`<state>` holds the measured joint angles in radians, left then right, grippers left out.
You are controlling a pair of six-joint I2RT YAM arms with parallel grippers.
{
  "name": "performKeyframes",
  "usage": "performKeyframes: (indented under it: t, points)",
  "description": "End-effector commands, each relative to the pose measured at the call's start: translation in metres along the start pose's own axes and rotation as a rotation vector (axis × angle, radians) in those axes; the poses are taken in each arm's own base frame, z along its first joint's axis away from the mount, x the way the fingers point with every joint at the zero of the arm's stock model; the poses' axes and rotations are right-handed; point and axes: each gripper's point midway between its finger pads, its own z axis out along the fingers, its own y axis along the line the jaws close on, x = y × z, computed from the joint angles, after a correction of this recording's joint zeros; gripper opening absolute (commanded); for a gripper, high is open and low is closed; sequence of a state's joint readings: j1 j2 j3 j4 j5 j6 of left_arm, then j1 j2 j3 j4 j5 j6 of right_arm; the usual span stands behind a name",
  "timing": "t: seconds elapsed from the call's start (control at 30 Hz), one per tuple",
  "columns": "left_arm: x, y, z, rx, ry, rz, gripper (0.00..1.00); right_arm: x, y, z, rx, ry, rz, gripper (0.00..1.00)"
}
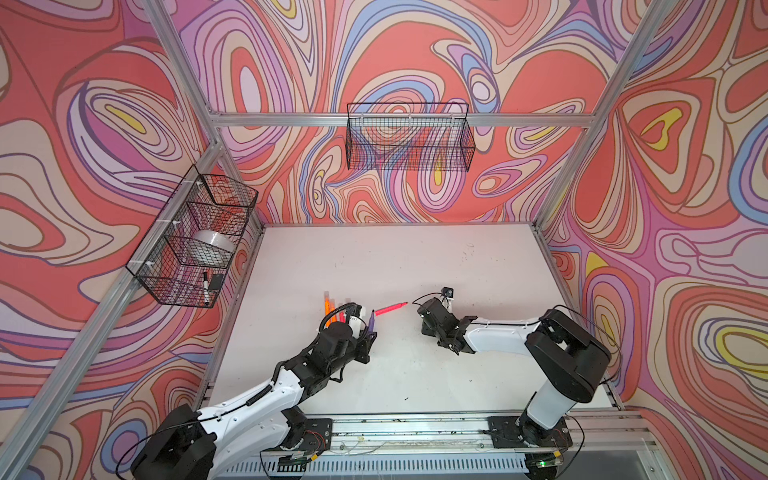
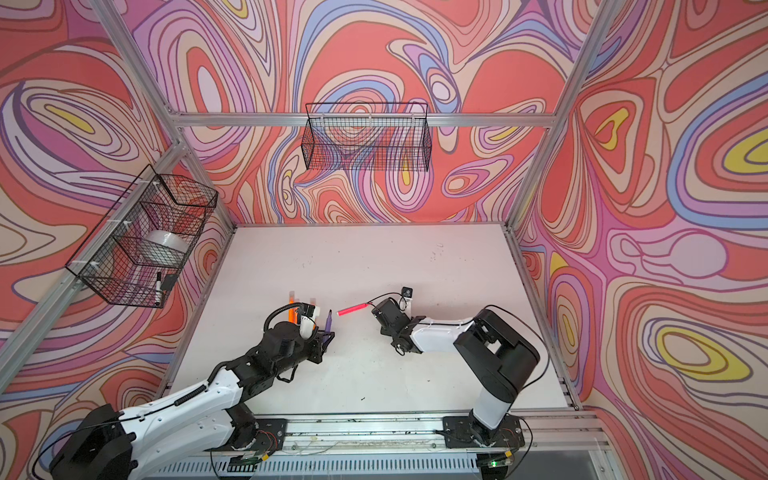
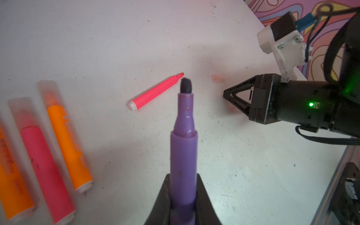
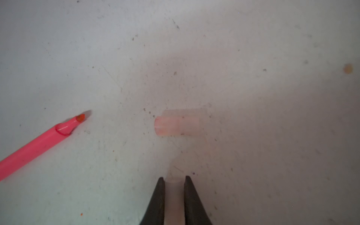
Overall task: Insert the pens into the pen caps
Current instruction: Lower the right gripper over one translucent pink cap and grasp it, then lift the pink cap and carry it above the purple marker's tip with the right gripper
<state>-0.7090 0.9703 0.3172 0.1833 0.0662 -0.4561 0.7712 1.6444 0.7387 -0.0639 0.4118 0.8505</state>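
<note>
Nearest, the left pincer [image 3: 183, 176] is clamped on the barrel of the purple pen [image 3: 184, 136]. The pen's bare dark tip points away from the arm over the white worktop [image 1: 415, 257]. Beside it, towards the left wall, a row of capped pens [image 3: 47, 169] lies flat, orange and pink, each wearing its cloudy cap. A little farther on, the uncapped pink pen [image 1: 390, 308] lies alone on the worktop between the two arms, its tip aimed at the right pincer [image 4: 173, 178]. That pincer is pinched narrow on a clear cap [image 4: 174, 194], held between its fingers. Just ahead of its tips a second cap [image 4: 178, 124] lies on its side, apart from the pink pen's tip. Farther back, a wire basket [image 1: 191, 245] on the left wall holds a black-capped marker [image 1: 205, 286] and a white bowl. A rear basket [image 1: 409, 137] hangs on the back wall.
</note>
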Motion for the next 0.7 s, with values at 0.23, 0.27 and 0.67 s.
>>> performKeyframes:
  t: [0.23,0.27,0.67]
  points:
    - [0.001,-0.068,0.008,0.188,0.038,0.139,0.0,-0.042,0.029,-0.077,-0.354,-0.156,0.108,0.07]
    - [0.002,-0.074,0.009,0.205,0.04,0.14,0.0,-0.044,0.031,-0.083,-0.388,-0.169,0.117,0.06]
    - [0.006,-0.128,0.037,0.43,-0.004,-0.009,0.0,-0.054,0.061,-0.136,-0.759,-0.269,0.218,0.04]
